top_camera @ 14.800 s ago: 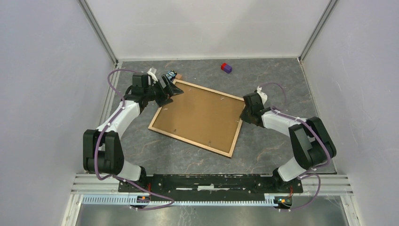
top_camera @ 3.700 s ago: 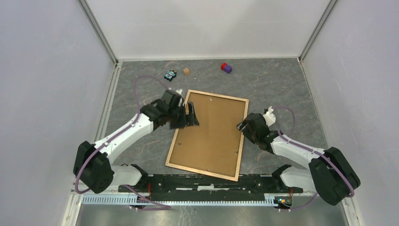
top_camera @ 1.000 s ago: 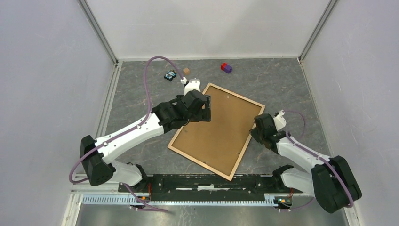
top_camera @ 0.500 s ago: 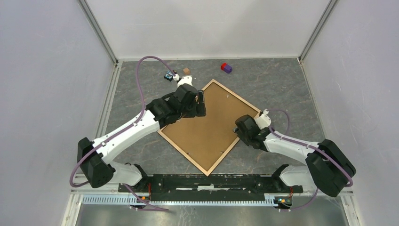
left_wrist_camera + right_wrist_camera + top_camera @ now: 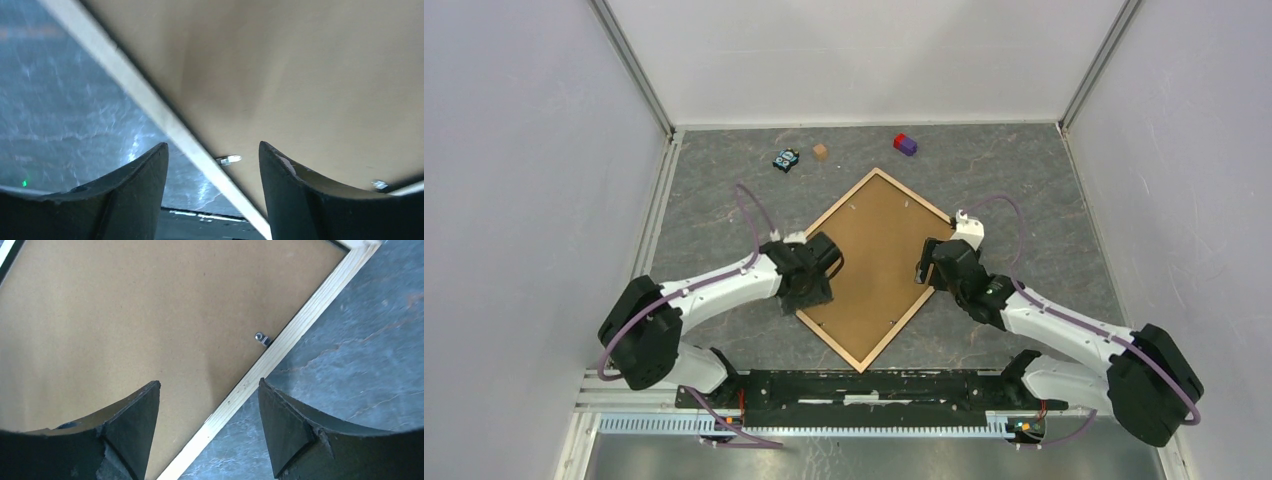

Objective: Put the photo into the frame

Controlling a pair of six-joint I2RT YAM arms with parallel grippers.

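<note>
Currently the light-wood, thin-railed rectangular frame [image 5: 260,366] holds a plain brown backing board [image 5: 874,262]; left gripper [image 5: 212,165] and right gripper [image 5: 209,410] gape, released.

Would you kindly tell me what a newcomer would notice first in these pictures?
The frame, brown backing board up, lies like a diamond mid-table. The left gripper and right gripper hang open over its opposite rails. A red-and-purple block sits near the far wall.
</note>
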